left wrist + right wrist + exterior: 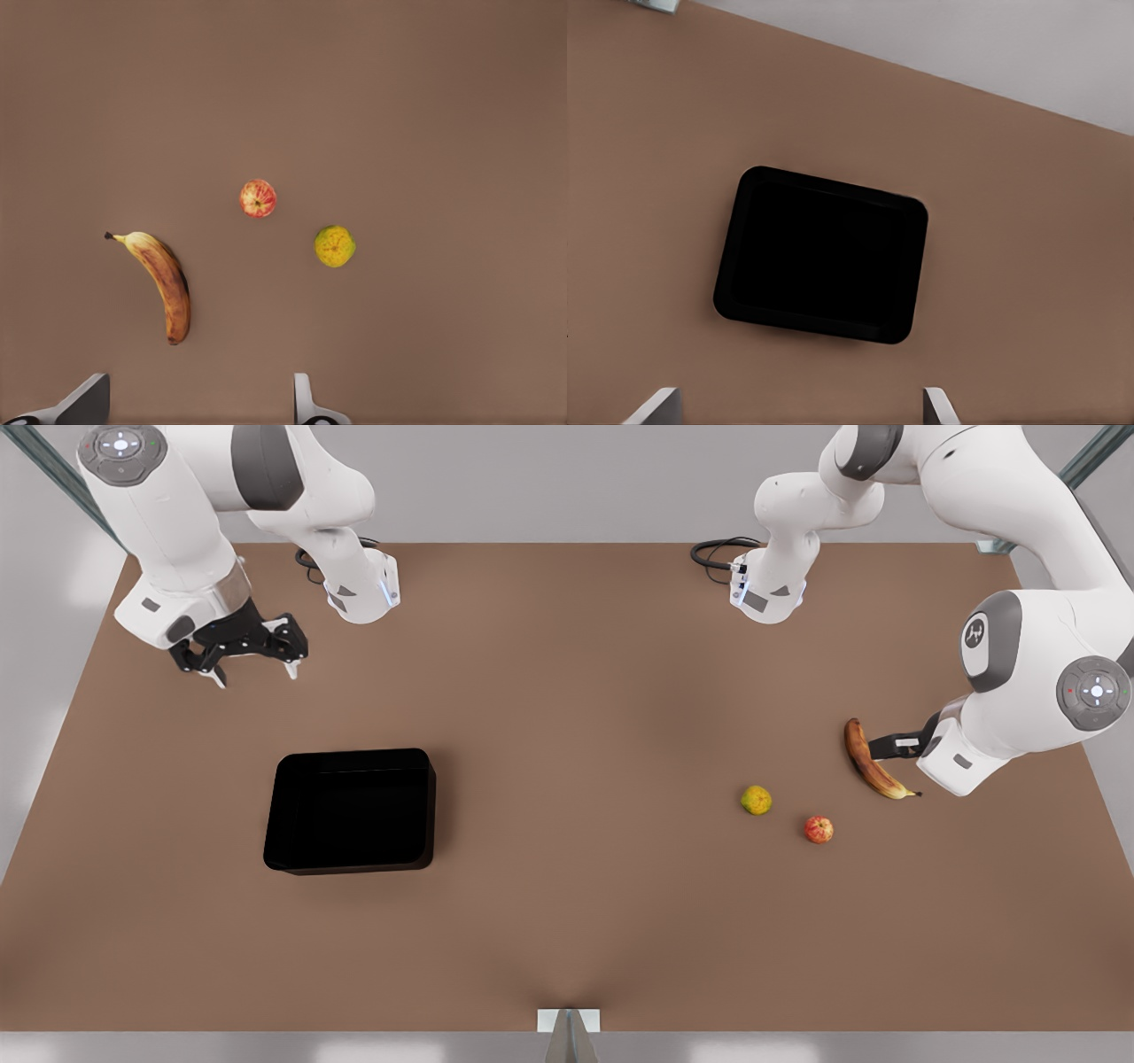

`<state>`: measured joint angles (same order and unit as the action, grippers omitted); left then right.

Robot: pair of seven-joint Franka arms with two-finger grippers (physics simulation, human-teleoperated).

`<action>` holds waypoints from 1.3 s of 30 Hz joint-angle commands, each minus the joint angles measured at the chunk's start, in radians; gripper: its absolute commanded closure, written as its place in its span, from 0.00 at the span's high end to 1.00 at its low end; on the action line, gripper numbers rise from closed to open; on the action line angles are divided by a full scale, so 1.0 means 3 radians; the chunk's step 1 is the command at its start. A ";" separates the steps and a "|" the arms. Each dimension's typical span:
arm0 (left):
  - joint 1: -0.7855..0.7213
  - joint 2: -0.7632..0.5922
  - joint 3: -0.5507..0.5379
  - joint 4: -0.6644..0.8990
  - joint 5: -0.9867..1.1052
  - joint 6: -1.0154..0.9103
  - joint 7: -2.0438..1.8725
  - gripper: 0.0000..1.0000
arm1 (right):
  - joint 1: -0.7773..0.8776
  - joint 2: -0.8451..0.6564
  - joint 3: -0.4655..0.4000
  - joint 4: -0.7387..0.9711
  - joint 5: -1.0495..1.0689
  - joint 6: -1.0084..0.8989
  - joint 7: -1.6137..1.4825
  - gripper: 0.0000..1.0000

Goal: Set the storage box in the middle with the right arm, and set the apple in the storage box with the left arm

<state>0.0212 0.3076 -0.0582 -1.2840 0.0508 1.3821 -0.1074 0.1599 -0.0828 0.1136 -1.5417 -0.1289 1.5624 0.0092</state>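
The storage box (350,815) (824,266) is a shallow glossy black bin lying empty on the front view's left half of the table. My right gripper (252,662) (799,412) hangs open above the table behind the box, apart from it. The apple (819,830) (258,197) is small, red with yellow patches, and rests on the front view's right side. My left gripper (890,746) (195,407) hovers open above the banana, behind the apple, holding nothing. Its arm covers much of it in the front view.
A brown-spotted banana (868,762) (164,279) and a yellow-green round fruit (756,800) (335,246) lie close to the apple. The brown table (567,691) has open room between the box and the fruit. Both arm bases stand at the far edge.
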 commanded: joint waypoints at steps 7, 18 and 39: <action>-0.0055 -0.0033 -0.0312 -0.0281 0.0045 0.0041 -0.0368 1.00 | 0.0454 0.0460 0.0010 -0.0205 0.0041 0.0442 0.0577 1.00; 0.0006 0.0432 -0.0322 -0.0894 0.0286 0.1441 -0.0363 1.00 | 0.0812 0.0900 0.0107 -0.0639 -0.0174 0.1408 0.1232 1.00; 0.0364 0.0493 -0.0251 -0.1887 -0.0062 0.2802 -0.0174 1.00 | 0.0659 0.2045 -0.0118 -0.0915 -0.0194 0.2411 0.1273 1.00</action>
<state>0.1306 0.4618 -0.1320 -1.8411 0.0330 2.2227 -0.1595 0.3574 0.5346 0.0782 -1.8149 -0.1872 2.2856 0.3912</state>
